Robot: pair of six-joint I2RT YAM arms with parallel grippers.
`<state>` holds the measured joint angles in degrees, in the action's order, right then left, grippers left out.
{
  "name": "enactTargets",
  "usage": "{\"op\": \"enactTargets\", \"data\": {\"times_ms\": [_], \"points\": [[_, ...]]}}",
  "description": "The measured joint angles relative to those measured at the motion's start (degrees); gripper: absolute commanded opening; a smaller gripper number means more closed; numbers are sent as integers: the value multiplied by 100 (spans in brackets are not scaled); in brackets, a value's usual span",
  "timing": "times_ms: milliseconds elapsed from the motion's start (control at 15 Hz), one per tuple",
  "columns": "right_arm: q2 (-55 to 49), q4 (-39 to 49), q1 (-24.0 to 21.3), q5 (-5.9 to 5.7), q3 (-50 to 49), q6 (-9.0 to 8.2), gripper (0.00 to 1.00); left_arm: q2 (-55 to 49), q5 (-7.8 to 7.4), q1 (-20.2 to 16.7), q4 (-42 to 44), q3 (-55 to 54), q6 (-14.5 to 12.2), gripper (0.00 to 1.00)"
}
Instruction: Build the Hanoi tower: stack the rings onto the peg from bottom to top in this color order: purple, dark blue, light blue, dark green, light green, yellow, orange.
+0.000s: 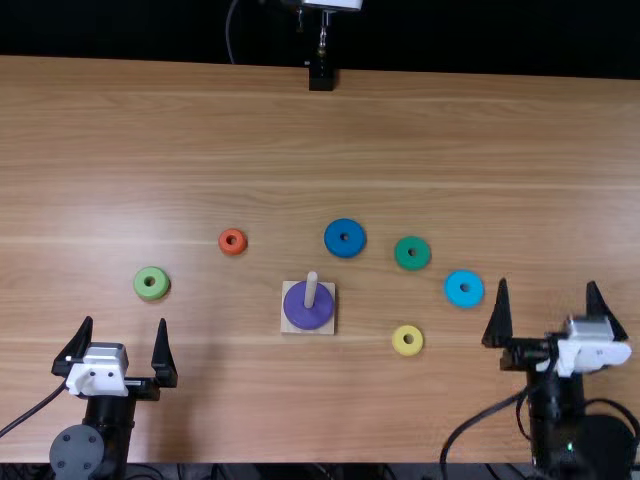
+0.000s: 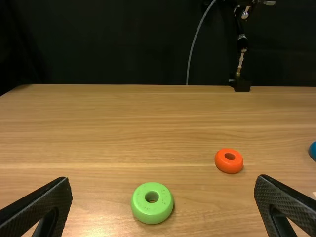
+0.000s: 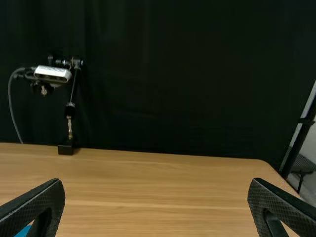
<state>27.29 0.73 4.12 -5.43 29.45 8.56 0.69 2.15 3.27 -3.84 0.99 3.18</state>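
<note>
A pale wooden peg (image 1: 311,290) stands on a square, light wood base (image 1: 289,328) on the light brown wooden worktop (image 1: 420,140). The round purple ring (image 1: 299,316) is around the peg, lying flat on the base. The other rings lie flat on the worktop, apart from one another. The round dark blue ring (image 1: 331,240) is beyond the peg and slightly to its right; the round dark green ring (image 1: 401,254) is beyond it and farther right. The round light blue ring (image 1: 453,290) is well to the right of the peg, and the small round yellow ring (image 1: 399,343) is right of it on the nearer side. The small round orange ring (image 1: 224,241) is left of the peg and beyond it, while the thick light green ring (image 1: 141,290) is well to its left. The left gripper (image 1: 126,321) is left of the peg and nearer, its jaws spread with nothing between them. The right gripper (image 1: 547,284) is well to the right of the peg, its jaws also spread wide and empty.
</note>
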Motion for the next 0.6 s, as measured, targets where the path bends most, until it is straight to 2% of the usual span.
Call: {"op": "enactTargets", "data": {"times_ms": [67,200,267,400,467,600], "points": [[577,0,0,223,299,7,100,0,2,-2,4,0,-2,100],[1755,0,2,866,911,15,100,-2,0,0,4,0,-4,100],[2269,-13,2,1054,1189,17,100,0,2,0,2,0,-2,100],[3139,-50,66,1222,1709,17,100,0,0,0,2,0,-2,100],[3418,-101,214,1239,1910,20,100,0,2,0,2,0,-2,100],[3906,-343,778,1349,2420,44,100,0,2,0,2,0,-2,100]]}}
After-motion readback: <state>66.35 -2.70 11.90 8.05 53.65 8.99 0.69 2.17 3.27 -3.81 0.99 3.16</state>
